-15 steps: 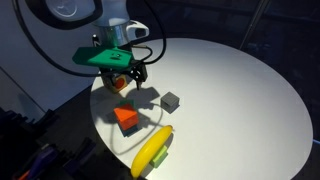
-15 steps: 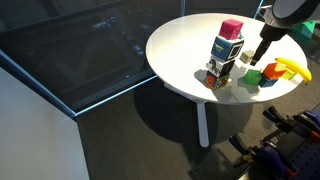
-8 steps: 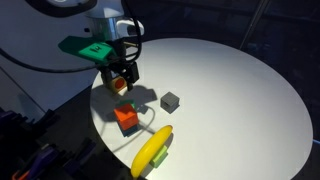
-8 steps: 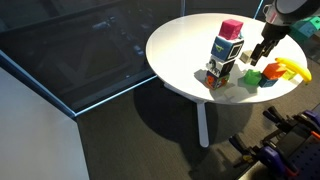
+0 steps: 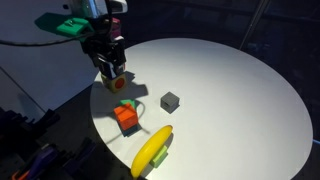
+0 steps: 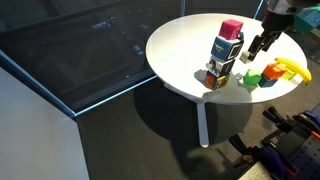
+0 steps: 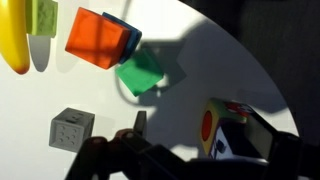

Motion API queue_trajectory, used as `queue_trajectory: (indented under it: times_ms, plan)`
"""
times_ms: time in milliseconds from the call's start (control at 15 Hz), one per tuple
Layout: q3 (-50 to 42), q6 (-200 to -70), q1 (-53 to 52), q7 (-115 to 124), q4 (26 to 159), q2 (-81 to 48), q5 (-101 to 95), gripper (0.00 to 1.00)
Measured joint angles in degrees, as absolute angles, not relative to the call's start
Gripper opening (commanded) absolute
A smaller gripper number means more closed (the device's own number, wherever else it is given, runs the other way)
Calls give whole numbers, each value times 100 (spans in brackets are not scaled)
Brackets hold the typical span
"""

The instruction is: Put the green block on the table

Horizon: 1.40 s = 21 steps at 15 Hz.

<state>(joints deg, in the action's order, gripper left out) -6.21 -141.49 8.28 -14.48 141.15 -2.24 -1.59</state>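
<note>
The green block [image 7: 140,73] is a plain matte cube with crisp edges. It sits flat on the round white worktop [image 5: 230,90], right up against the orange block [image 7: 97,38], and I can't tell if they actually touch. A blue piece [image 7: 130,38] pokes out behind the orange one and is mostly hidden.

The grey cube [image 7: 72,128] has small pits like a die. The banana [image 7: 12,35] looks smooth and is cut off at the frame edge in the wrist view, with a pale green piece [image 7: 42,18] beside it that's also cropped.

The gripper [image 5: 112,66] hangs above the worktop, released, with nothing between its fingers. In an exterior view it covers most of the printed stack of boxes [image 6: 227,55]. From that side only a sliver of green shows by the orange block.
</note>
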Motion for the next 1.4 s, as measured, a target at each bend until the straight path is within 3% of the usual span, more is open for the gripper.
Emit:
queue_trajectory:
  times_ms: [667,1400]
  plan:
    - [-287,-13868,347,-447,14248,561,-165,100]
    - [-88,-12535,216,-113,14298,1629,-129,100]
